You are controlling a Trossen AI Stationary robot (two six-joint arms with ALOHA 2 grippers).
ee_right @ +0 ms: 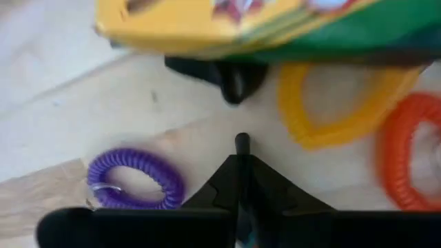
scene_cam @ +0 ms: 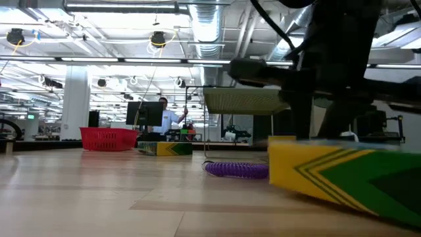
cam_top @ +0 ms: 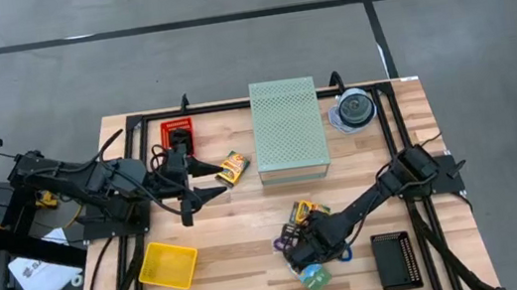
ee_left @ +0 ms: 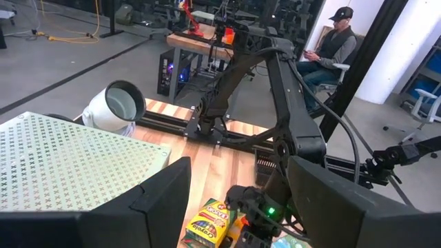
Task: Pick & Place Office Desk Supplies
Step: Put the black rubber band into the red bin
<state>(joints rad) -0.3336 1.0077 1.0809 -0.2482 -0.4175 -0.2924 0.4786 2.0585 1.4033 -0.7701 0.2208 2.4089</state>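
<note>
My right gripper (ee_right: 241, 160) points down at the wood near the table's front middle (cam_top: 295, 252), fingers shut together. A small dark stub (ee_right: 241, 142) shows at their tips. Around it lie a purple coil loop (ee_right: 134, 180), a yellow loop (ee_right: 344, 103), an orange loop (ee_right: 413, 162), a black binder clip (ee_right: 227, 77) and a yellow-green crayon box (ee_right: 275, 21). A green-blue packet (cam_top: 314, 278) lies just nearer the front edge. My left gripper (cam_top: 213, 178) waits open above the table's left, beside a second crayon box (cam_top: 232, 167). My right gripper comes from above, pointing down, with its fingers (ee_right: 227, 180) closed against each other. Whether the dark stub (ee_right: 241, 142) at their tips is something held or part of the fingers, I cannot tell. None of the loops touches it.
A large pale green perforated box (cam_top: 288, 129) and a white round open container stand at the back, a red basket (cam_top: 178, 133) back left. A yellow tray (cam_top: 168, 265) sits front left, a black tray (cam_top: 394, 260) front right. People sit in the room beyond.
</note>
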